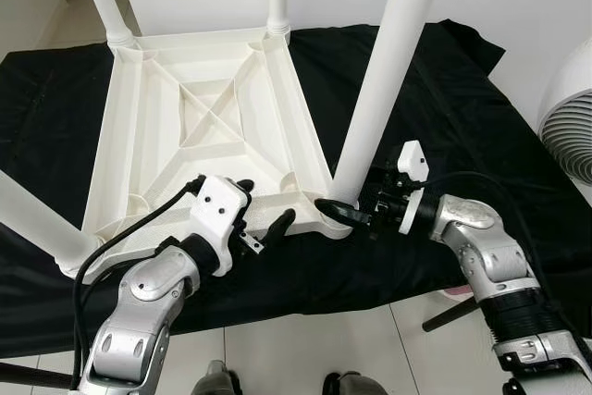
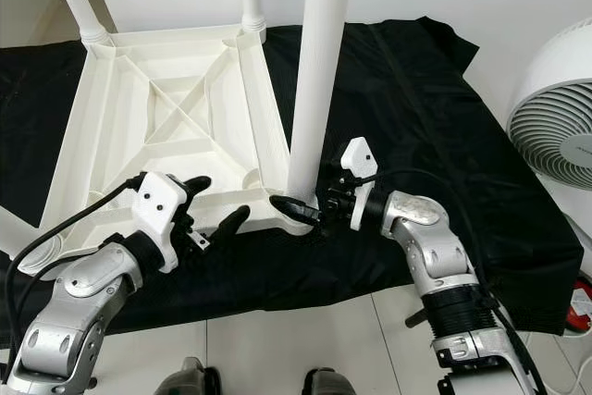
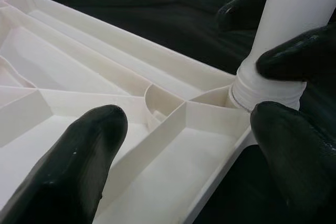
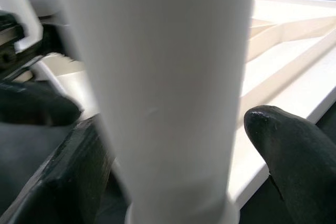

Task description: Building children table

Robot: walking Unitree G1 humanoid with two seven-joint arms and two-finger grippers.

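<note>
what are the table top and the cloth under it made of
Table top: looks like white moulded plastic with a smooth, slight sheen; the ribbed underside suggests moulding. Cloth: black woven fabric, matt, judging by its folds and creases; the exact fibre cannot be told.

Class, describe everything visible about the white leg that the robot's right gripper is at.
The white leg is a smooth, plastic-looking tube, standing nearly upright in the near right corner socket of the upturned tabletop. A threaded collar shows at its base. The right gripper has its black fingers around the base; the left gripper straddles the tabletop's edge beside it.
</note>
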